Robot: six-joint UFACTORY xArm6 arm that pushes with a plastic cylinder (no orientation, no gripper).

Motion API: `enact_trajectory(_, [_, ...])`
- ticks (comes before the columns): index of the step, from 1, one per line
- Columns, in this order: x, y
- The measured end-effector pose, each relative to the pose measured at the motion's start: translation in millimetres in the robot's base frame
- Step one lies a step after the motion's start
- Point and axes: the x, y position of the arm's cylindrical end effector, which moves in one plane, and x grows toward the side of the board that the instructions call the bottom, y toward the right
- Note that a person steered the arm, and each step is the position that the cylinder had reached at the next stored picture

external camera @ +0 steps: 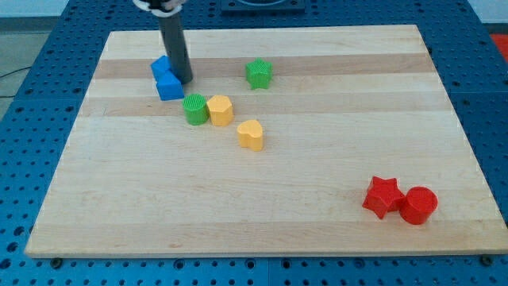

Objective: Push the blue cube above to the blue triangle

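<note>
Two blue blocks touch each other at the view's upper left. The upper one (161, 67) is partly hidden behind my rod. The lower one (169, 86) sits just below it. I cannot tell which is the cube and which the triangle. My tip (184, 80) rests on the board right against the right side of the blue pair.
A green cylinder (195, 110) and a yellow block (220, 110) stand together just below and right of the blue pair. A yellow heart (251, 135) lies further down. A green star (259, 73) is to the right. A red star (382, 196) and red cylinder (418, 205) sit at the lower right.
</note>
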Motion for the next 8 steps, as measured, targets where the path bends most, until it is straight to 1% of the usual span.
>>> enact_trajectory(1, [7.2,3.8])
enact_trajectory(2, [29.3,16.2])
enact_trajectory(3, [43.6,-1.8])
enact_trajectory(4, [47.9,-49.0])
enact_trajectory(5, [49.0,-70.5])
enact_trajectory(6, [40.2,8.2])
enact_trajectory(7, [9.4,46.6])
enact_trajectory(8, [-14.5,22.4])
